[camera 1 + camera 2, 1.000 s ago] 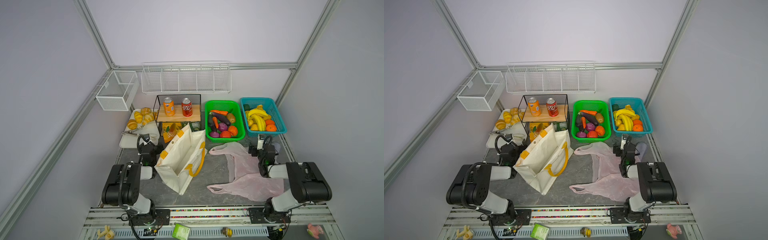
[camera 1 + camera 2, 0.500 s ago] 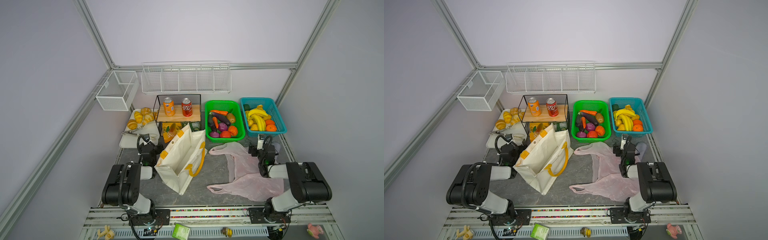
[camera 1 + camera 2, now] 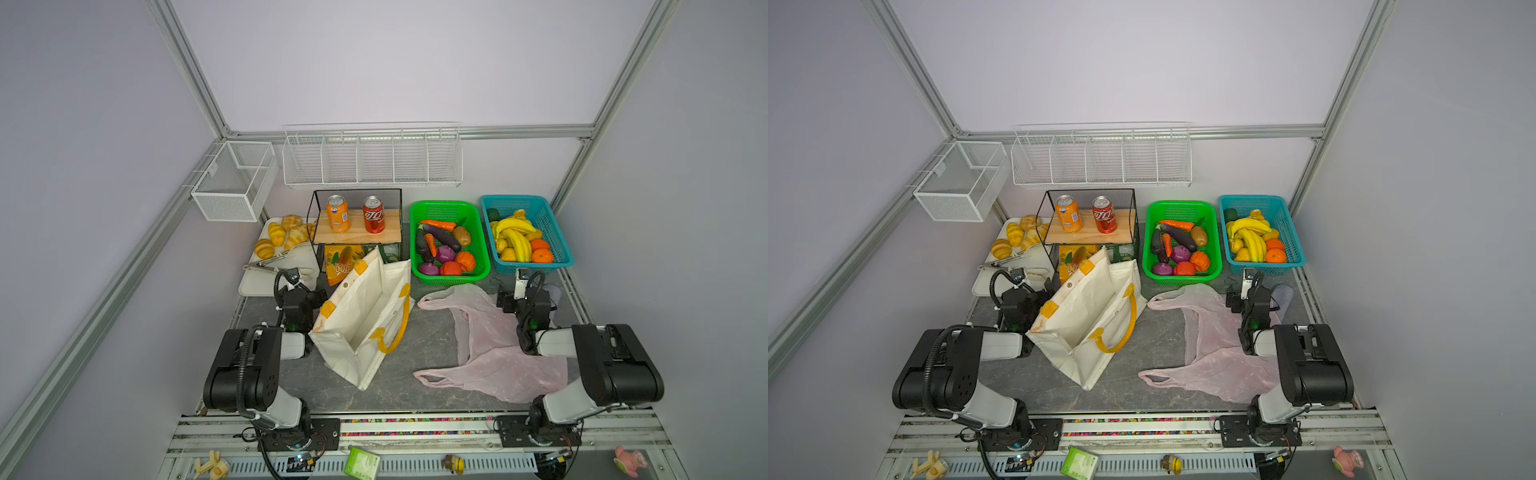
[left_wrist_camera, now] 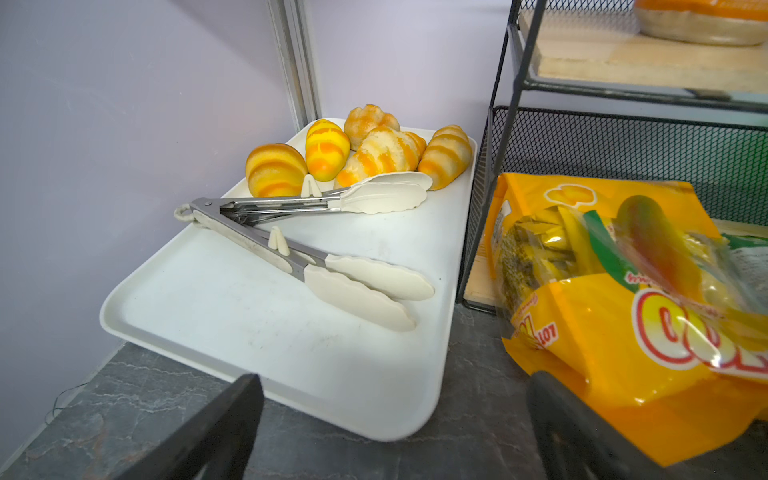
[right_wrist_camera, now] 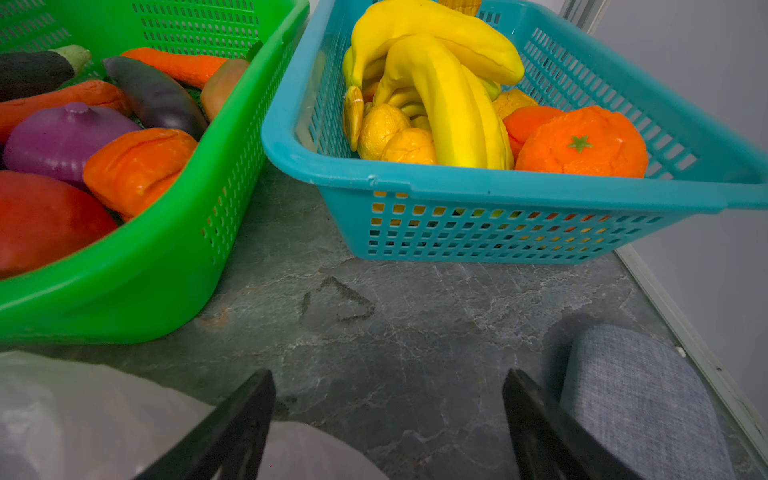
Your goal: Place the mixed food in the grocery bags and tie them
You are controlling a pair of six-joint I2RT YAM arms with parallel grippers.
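Observation:
An orange soda can (image 3: pixel 338 213) and a red cola can (image 3: pixel 373 214) stand on the wooden shelf of a black wire rack at the back. Small orange (image 5: pixel 582 143) and yellow (image 5: pixel 409 145) toy fruits lie in the blue basket (image 5: pixel 498 195) with bananas. The cream tote (image 3: pixel 365 316) with yellow handles stands open at centre left. The pink plastic bag (image 3: pixel 486 345) lies flat to its right. My left gripper (image 4: pixel 395 390) is open and empty by the tray corner, left of the tote. My right gripper (image 5: pixel 388 386) is open and empty over bare table, at the pink bag's far edge.
A green basket (image 3: pixel 446 279) of vegetables sits beside the blue one. A white tray (image 4: pixel 249 311) holds croissants and two tongs. A yellow snack bag (image 4: pixel 602 332) leans under the rack, near my left finger. A grey cloth (image 5: pixel 636 395) lies right of my right gripper.

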